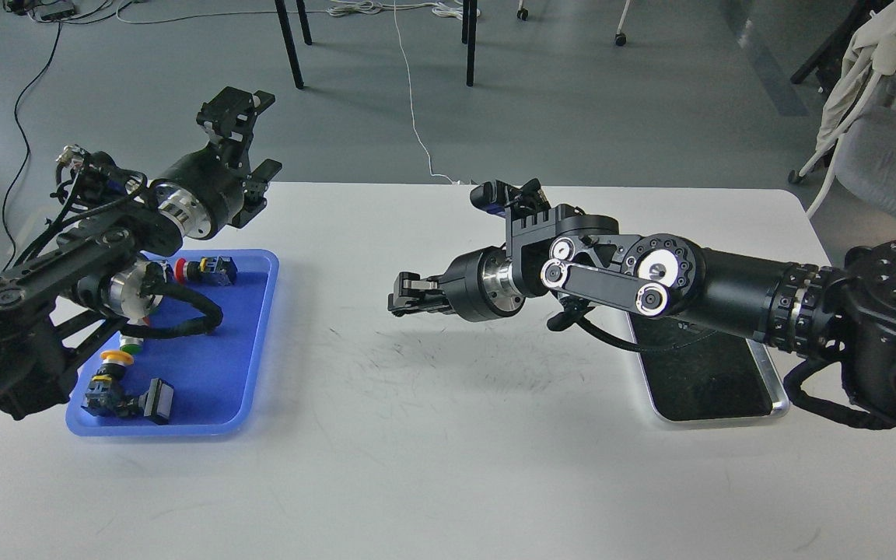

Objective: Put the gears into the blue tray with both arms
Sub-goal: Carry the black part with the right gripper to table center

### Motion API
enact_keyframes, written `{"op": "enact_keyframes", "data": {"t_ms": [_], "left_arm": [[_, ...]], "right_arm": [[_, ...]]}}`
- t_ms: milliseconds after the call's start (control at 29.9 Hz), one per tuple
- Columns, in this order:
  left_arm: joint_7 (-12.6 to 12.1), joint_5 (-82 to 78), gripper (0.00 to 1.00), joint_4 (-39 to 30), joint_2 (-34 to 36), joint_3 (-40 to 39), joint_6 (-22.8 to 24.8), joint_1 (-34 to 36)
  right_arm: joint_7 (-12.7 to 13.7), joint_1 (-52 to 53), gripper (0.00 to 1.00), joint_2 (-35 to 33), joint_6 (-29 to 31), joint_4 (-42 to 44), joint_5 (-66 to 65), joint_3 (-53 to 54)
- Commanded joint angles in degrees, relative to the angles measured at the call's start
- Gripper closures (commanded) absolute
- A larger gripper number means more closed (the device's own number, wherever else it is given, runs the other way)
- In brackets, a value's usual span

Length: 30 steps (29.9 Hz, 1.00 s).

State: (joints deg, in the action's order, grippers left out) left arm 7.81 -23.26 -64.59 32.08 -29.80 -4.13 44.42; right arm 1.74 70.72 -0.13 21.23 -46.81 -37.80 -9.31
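The blue tray (215, 350) lies at the left of the white table, partly covered by my left arm. My left gripper (264, 134) is raised above the tray's far edge, its two fingers spread wide open with nothing between them. My right gripper (400, 297) points left over the middle of the table, well to the right of the blue tray, with its fingers pressed together. The gears are out of view; no gear shows on the table, in either tray or at the right fingertips.
Button switches lie in the blue tray: a red-capped one (203, 271) at the far end and a yellow-and-green one (117, 359) near the front. A shiny steel tray (712, 381) lies under my right forearm. Chairs and cables stand beyond the table.
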Motion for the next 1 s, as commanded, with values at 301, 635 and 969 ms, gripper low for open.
{"op": "enact_keyframes", "data": {"t_ms": [301, 635, 969], "left_arm": [[0.1, 0.0, 0.02, 0.0, 0.1, 0.0, 0.0, 0.1], [0.2, 0.0, 0.02, 0.0, 0.0, -0.1, -0.1, 0.1], [0.2, 0.0, 0.02, 0.0, 0.0, 0.0, -0.9, 0.1]], "right_arm": [[0.1, -4.5, 0.98, 0.1, -1.5, -2.2, 3.0, 1.1], [0.9, -7.6, 0.98, 0.1, -1.6, -3.1, 2.7, 0.8], [4.1, -7.7, 0.84, 0.1, -1.8, -2.8, 2.6, 0.7]]}}
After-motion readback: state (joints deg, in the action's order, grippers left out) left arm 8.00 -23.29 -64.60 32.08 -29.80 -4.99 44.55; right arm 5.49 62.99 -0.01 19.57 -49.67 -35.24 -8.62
